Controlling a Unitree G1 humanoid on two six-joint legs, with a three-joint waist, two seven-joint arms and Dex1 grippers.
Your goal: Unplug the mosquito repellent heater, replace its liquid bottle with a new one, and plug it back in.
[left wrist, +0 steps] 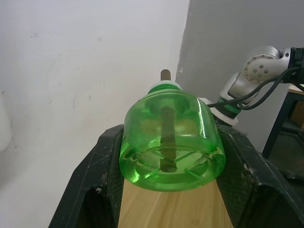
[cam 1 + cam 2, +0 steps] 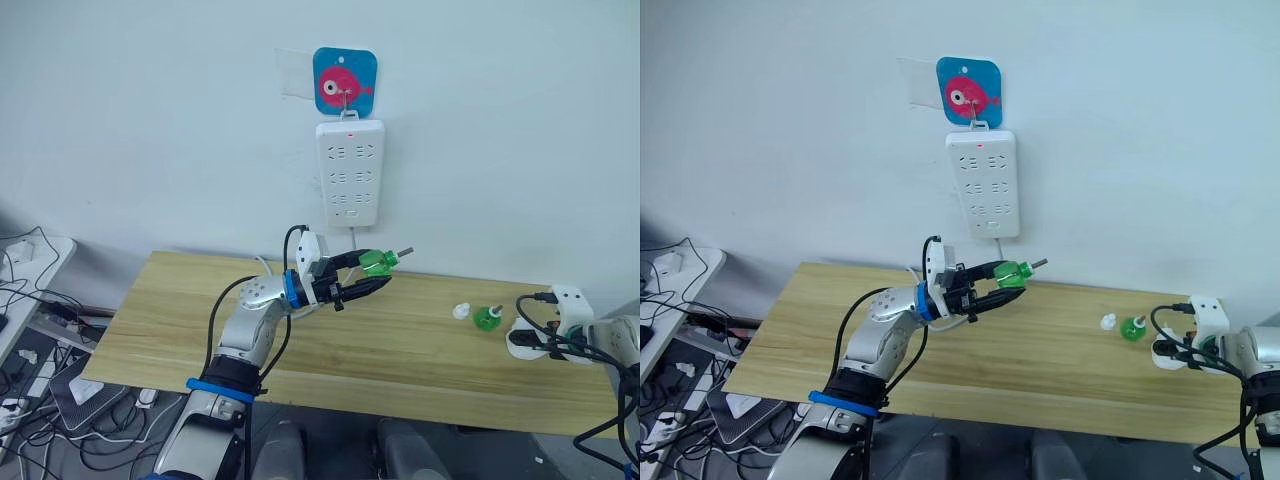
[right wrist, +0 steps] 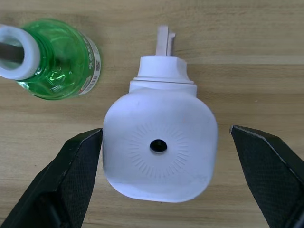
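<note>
While you look down over the light wooden table point(image 2: 180, 320), you see it pushed against a pale wall where a white power strip point(image 2: 349, 172) hangs under a blue fish hook plate point(image 2: 344, 81); tangled cables point(image 2: 30, 370) lie on the floor beyond the table's left end. Your left gripper point(image 2: 368, 275) is raised over the table below the power strip, its fingers closed on a green liquid bottle point(image 2: 378, 263) lying sideways with its wick pointing right. The left wrist view adds the bottle's base point(image 1: 172, 164) pinched between both pads. Toward the table's right end, a second green bottle point(image 2: 487, 318) stands beside a small white cap point(image 2: 460, 311). The right wrist view shows the mosquito repellent heater point(image 3: 159, 145) lying on the wood, between the wide-open fingers of your right gripper point(image 3: 164, 183), neither touching it.
</note>
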